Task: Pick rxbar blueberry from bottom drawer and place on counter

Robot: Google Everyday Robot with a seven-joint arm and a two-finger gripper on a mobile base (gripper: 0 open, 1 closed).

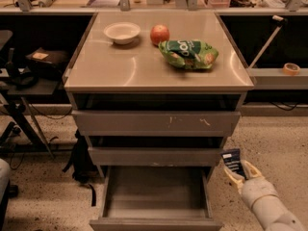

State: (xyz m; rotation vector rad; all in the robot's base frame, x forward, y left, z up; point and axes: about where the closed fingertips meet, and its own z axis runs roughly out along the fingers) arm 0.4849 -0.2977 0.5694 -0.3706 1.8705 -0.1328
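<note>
The bottom drawer [155,213] is pulled open and its tray shows nothing inside. My gripper [237,170] is at the lower right, just outside the drawer's right side, shut on the rxbar blueberry [232,161], a small dark navy bar held upright above the fingers. The counter [115,66] is the glossy beige top of the cabinet, well above the gripper.
On the counter stand a white bowl [122,32], a red apple [160,34] and a crinkled green chip bag [188,54]. The two upper drawers [155,122] are closed. A dark table [29,81] with gear stands left; a shelf with a tape roll [290,68] is right.
</note>
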